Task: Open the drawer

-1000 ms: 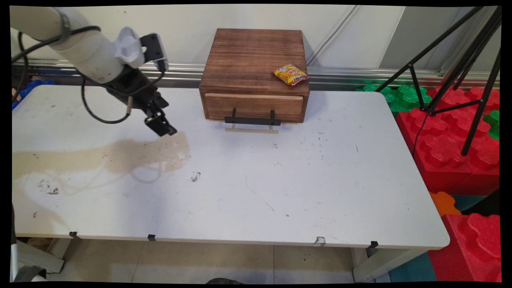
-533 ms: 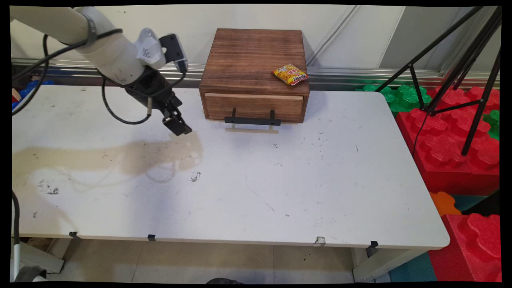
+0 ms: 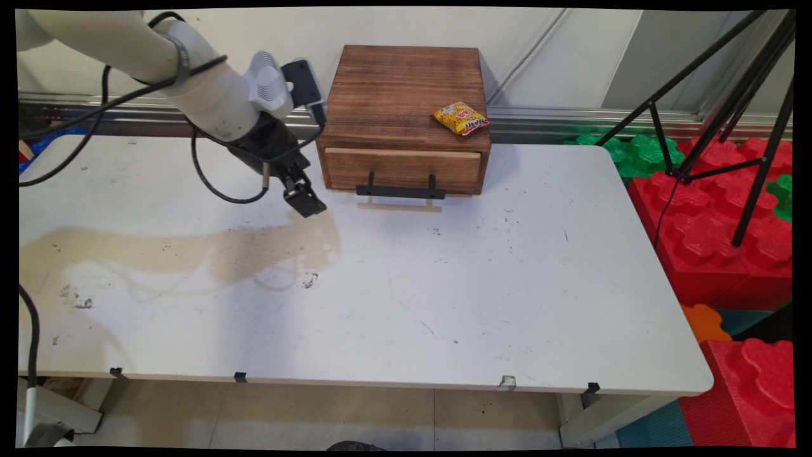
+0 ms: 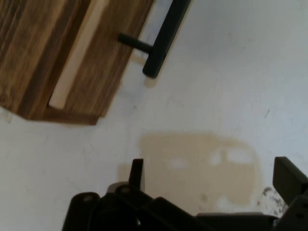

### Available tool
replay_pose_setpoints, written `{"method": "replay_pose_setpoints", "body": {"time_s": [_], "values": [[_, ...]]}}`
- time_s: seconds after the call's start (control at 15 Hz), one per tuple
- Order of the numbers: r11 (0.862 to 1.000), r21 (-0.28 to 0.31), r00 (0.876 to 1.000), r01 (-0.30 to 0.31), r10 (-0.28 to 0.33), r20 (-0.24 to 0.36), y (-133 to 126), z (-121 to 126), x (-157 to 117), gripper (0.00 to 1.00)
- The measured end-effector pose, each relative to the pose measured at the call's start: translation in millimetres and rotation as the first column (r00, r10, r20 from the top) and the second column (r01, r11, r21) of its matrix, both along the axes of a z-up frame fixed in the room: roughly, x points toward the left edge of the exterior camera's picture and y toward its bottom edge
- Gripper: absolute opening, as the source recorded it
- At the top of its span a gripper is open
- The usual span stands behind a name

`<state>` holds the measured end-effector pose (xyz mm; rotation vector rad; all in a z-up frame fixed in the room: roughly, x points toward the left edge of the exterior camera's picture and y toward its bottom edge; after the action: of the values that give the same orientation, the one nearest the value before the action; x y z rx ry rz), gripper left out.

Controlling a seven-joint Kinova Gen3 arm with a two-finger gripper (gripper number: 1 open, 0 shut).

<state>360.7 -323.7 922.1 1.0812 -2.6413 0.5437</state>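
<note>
Brown wooden drawer box (image 3: 406,108) is cut off in hand view, drawer closed, black bar handle (image 3: 400,190); black two-finger gripper (image 3: 309,204) spread apart, empty, beside its left front corner.

1. A white table (image 3: 444,298) carries everything; its top is scuffed with dark marks and scratches.
2. A brown wooden drawer box (image 3: 406,95) stands directly on the table at its far edge, near the middle.
3. The box's black handle (image 3: 399,190) faces the table's near side.
4. A pale tan shadow patch lies on the table's left part.
</note>
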Motion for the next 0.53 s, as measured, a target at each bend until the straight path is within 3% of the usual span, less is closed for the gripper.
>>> {"method": "replay_pose_setpoints", "body": {"time_s": [0.53], "values": [[0.998, -0.059, 0.999, 0.032, -0.031, 0.011, -8, -8, -29, 1.00]]}}
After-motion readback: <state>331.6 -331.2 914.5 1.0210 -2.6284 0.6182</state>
